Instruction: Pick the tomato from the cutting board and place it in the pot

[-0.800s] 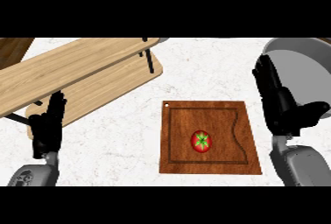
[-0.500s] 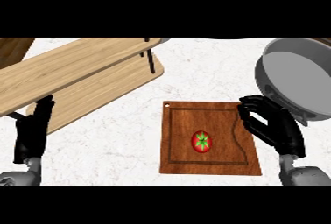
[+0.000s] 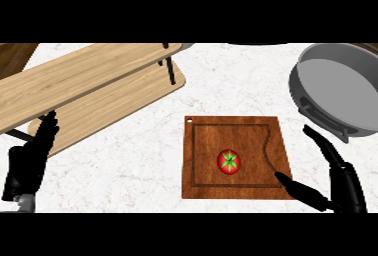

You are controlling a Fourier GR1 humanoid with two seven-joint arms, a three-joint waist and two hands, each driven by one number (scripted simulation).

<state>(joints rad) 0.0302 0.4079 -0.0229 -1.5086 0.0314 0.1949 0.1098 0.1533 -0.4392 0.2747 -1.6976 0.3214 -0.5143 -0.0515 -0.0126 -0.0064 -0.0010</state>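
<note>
Tomato (image 3: pixel 228 161) on the cutting board (image 3: pixel 210 140)
My right hand (image 3: pixel 345 186), fingers spread apart, is near its right side, not touching.

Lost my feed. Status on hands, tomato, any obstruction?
Right hand open at right edge of cutting board, clear of tomato. Left hand open, resting lower left. Tomato on board, not yet in pot. No obstacle seen toward pot.
</note>
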